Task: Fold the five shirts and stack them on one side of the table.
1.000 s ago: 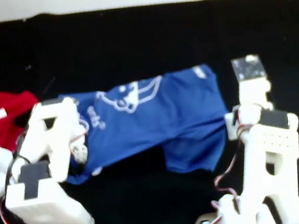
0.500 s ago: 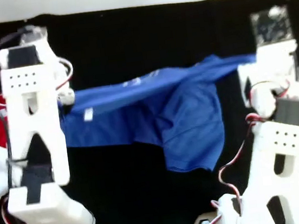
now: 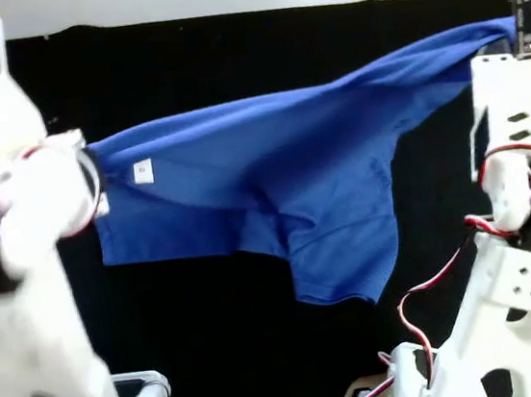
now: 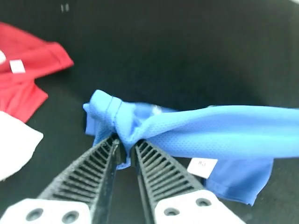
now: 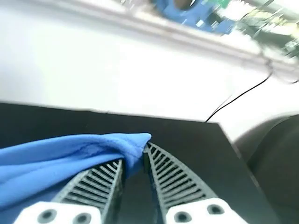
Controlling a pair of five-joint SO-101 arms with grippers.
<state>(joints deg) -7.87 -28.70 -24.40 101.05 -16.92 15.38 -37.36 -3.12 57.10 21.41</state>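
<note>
The blue shirt [image 3: 282,177] hangs in the air over the middle of the surface [image 3: 229,58], stretched sideways between the two arms, with a loose flap drooping toward the near edge. Whether that flap touches the surface I cannot tell. The left gripper [image 4: 125,147] is clenched on a bunched corner of the cloth, and the right gripper [image 5: 135,163] is clamped on the opposite tip, which sits higher and nearer the far right corner. A red shirt [image 4: 28,70] and a white shirt [image 4: 14,144] lie by the left edge.

The step in hand looks like spreading the shirt out before folding it. To do it well, the two ends should come level, since the slant makes the cloth twist and sag. The pull ought to be just taut, because both pinches hold little fabric and could slip. Lowering should let the drooping flap land first, then draw the rest flat, well apart from the red shirt
</note>
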